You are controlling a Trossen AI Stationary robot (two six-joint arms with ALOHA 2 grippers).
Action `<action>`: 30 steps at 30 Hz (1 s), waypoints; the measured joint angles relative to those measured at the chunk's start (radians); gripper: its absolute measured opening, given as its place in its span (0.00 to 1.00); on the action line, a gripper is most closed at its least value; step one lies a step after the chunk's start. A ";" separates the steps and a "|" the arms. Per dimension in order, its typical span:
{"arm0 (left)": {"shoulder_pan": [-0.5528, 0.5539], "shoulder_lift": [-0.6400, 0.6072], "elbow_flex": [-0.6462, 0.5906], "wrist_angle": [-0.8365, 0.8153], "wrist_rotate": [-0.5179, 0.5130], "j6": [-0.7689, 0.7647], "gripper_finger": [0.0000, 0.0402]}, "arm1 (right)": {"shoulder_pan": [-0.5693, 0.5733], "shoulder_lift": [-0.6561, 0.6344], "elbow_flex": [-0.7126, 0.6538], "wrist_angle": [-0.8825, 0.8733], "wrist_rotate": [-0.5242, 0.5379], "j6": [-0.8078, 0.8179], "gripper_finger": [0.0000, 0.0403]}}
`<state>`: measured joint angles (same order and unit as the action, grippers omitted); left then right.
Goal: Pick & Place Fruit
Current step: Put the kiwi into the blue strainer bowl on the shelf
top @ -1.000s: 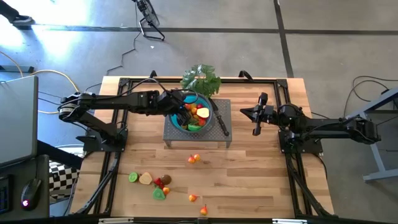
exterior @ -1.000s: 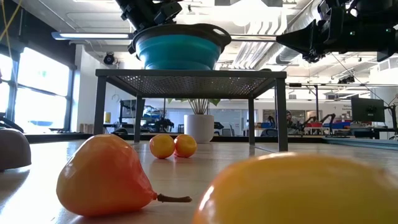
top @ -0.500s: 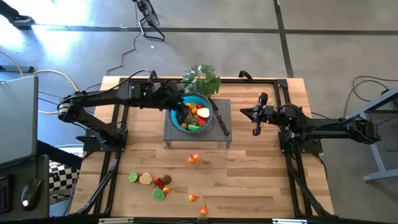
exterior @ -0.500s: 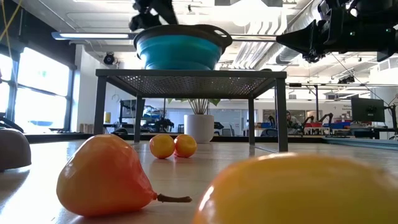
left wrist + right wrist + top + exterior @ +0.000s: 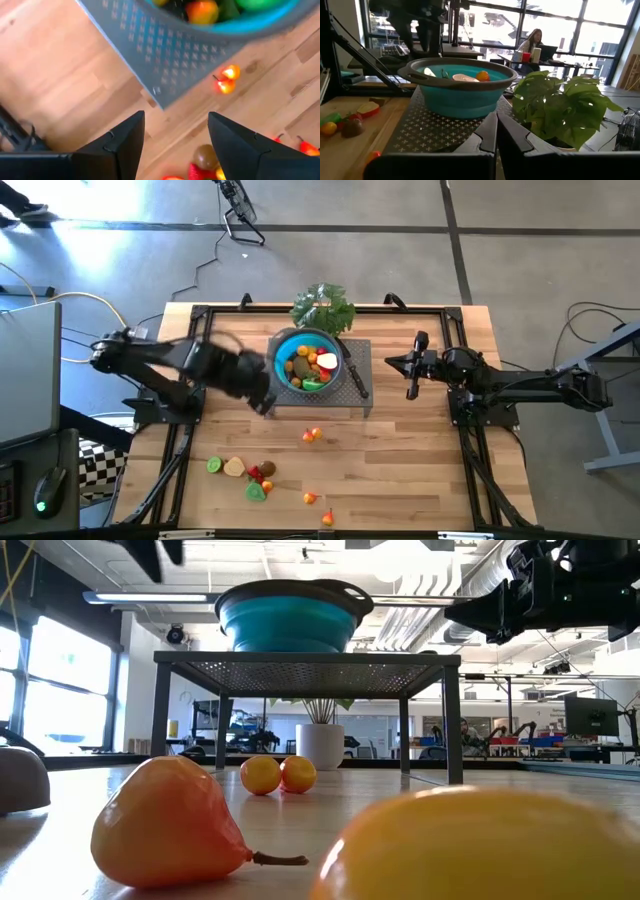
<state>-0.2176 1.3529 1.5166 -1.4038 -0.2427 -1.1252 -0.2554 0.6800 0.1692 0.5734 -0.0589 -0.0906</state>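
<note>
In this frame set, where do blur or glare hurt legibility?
High view: the left arm's end effector is smeared by motion beside the grey stand. Low view: the nearest yellow fruit is out of focus. Right wrist view: bright windows backlight the blue bowl. Left wrist view: stand and bowl are streaked.

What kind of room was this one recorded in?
Probably an open-plan lab or office: big windows, a person at a desk, exposed ceiling ducts, and a bare concrete floor around the table.
</note>
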 joint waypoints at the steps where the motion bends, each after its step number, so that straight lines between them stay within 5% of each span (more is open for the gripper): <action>1: -0.043 0.000 0.000 -0.010 -0.026 -0.063 0.53 | 0.000 0.000 0.000 0.000 0.000 0.000 0.00; 9: -0.358 0.009 -0.049 -0.019 -0.162 -0.600 0.53 | 0.000 0.000 0.000 0.055 -0.024 0.000 0.01; 20: -0.671 0.103 -0.163 0.019 -0.043 -1.339 0.53 | 0.000 0.000 0.000 0.113 -0.184 0.000 0.01; 30: -0.712 0.255 -0.163 0.104 0.056 -1.323 0.53 | 0.000 0.000 0.000 0.113 -0.184 -0.017 0.00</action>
<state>-0.9299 1.6084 1.3533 -1.2995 -0.1865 -2.4484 -0.2554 0.6796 0.1692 0.6868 -0.2429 -0.1072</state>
